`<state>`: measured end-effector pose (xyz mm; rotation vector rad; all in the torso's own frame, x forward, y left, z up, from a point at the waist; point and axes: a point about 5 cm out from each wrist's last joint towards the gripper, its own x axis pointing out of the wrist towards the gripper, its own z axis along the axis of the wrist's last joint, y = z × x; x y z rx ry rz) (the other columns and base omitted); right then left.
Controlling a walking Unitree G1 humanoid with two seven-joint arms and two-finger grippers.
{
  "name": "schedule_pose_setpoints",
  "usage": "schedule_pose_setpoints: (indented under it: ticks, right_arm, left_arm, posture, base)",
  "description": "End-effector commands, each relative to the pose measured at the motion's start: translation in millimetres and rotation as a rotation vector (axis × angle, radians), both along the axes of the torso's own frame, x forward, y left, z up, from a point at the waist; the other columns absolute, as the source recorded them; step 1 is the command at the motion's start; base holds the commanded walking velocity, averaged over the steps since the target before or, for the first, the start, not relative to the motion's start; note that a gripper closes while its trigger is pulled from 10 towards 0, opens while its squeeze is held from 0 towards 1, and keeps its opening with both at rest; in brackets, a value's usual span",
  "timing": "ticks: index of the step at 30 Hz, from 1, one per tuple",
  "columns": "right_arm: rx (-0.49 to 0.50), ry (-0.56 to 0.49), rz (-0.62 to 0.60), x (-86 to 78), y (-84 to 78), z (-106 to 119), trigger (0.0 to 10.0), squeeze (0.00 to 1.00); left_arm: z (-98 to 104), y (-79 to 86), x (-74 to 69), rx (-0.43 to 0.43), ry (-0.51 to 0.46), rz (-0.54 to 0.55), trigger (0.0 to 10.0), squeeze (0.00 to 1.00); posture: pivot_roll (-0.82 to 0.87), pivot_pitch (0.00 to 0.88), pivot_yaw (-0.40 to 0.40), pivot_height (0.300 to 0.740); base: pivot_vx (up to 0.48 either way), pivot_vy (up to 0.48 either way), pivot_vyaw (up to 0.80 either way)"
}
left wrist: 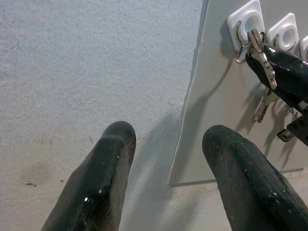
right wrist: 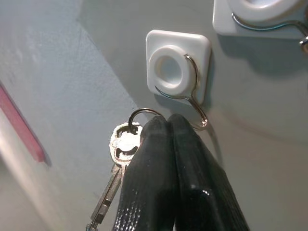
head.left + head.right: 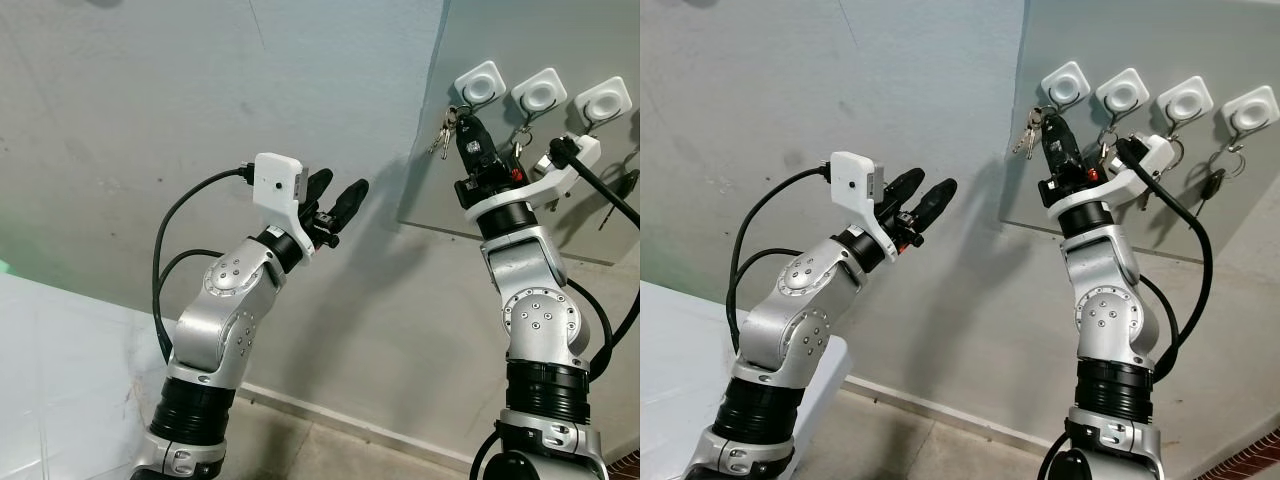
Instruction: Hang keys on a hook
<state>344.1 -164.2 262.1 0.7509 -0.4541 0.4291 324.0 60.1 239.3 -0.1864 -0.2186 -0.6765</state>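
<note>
Two black fingers (image 2: 178, 178) of the right claw (image 2: 168, 120) were squeezed shut on the key ring (image 2: 139, 115), holding the keys (image 2: 120, 159) just under the wire hook (image 2: 192, 96), not yet hung, while the left claw (image 3: 338, 197) waited wide open and empty.

Hooks (image 3: 482, 82): white square bases, silver wire. Keys (image 2: 121, 159): silver metal on a silver ring. Board (image 3: 1200, 60): plain grey. Wall (image 3: 150, 100): pale grey-blue, faint stains. Right gripper (image 2: 169, 126) and left gripper (image 3: 336, 197): glossy black fingers on silver arms.
</note>
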Motion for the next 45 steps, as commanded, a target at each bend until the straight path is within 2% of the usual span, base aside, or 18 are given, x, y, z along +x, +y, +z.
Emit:
schedule_pose_setpoints:
  ticks: [1, 9, 36, 41, 43, 45]
  right_arm:
    - [0.003, -0.007, -0.008, -1.8, -3.5, -4.0, 10.0, 0.00]
    - [0.019, -0.071, 0.012, -7.0, -5.5, 2.0, 10.0, 0.00]
    - [0.021, 0.066, 0.016, 1.5, -2.5, -1.7, 10.0, 0.00]
    - [0.018, 0.064, 0.018, 0.4, -1.7, -3.6, 10.0, 0.00]
    - [0.006, 0.016, 0.025, -1.7, -1.4, -1.6, 10.0, 0.00]
    - [0.007, 0.017, 0.031, -2.3, -1.2, -2.2, 10.0, 0.00]
  left_arm:
    - [5.0, 0.3, -1.8, -0.002, -0.014, -0.004, 10.0, 0.00]
    - [4.3, 0.4, -2.5, 0.000, -0.012, -0.003, 10.0, 0.00]
    - [3.9, 0.7, -4.1, -0.009, -0.008, 0.006, 10.0, 0.00]
    - [4.4, 1.2, -3.6, -0.011, -0.008, 0.008, 10.0, 0.00]
    - [4.5, 1.1, -3.7, -0.012, -0.009, 0.007, 10.0, 0.00]
    - [4.5, 1.1, -3.6, -0.012, -0.009, 0.007, 10.0, 0.00]
  posture:
    - [-0.01, 0.046, 0.017, 0.740]
    - [-0.01, 0.049, 0.014, 0.740]
    - [-0.01, 0.054, 0.007, 0.740]
    - [-0.01, 0.056, 0.007, 0.740]
    - [-0.01, 0.056, 0.007, 0.740]
    - [-0.01, 0.056, 0.007, 0.740]
  base:
    - [0.000, 0.000, 0.00]
    - [0.000, 0.000, 0.00]
    - [0.000, 0.000, 0.00]
    - [0.000, 0.000, 0.00]
    - [0.000, 0.000, 0.00]
    - [0.000, 0.000, 0.00]
